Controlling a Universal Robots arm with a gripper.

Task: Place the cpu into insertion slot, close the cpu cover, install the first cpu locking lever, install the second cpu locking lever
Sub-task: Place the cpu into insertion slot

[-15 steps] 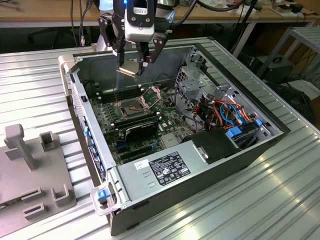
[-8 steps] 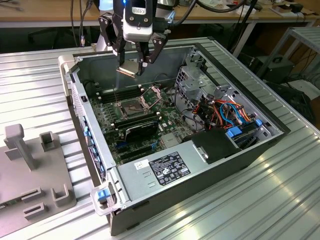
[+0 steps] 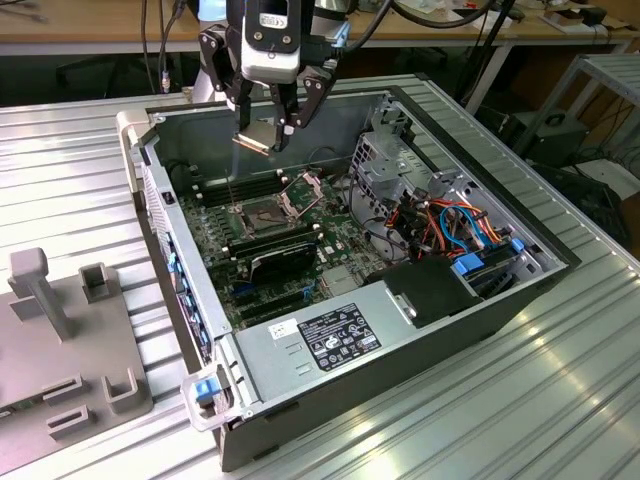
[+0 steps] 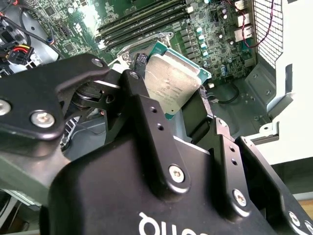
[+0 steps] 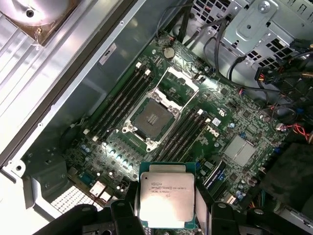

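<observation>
**Chip aloft over the open case**

Nearest is the power supply point(image 3: 300, 345), set in the computer case point(image 3: 400, 400). Past it, on the green board point(image 3: 345, 235), the insertion slot point(image 3: 262, 215) lies bare. The cpu cover point(image 3: 303, 190) stands tipped open just behind it. Farthest, the gripper point(image 3: 265, 132) has its jaws pinched on the cpu point(image 3: 252, 141), in the air well above the slot.

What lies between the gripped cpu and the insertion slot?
In the first wrist view, green circuit board with small capacitors lies between the cpu and the insertion slot.
</observation>
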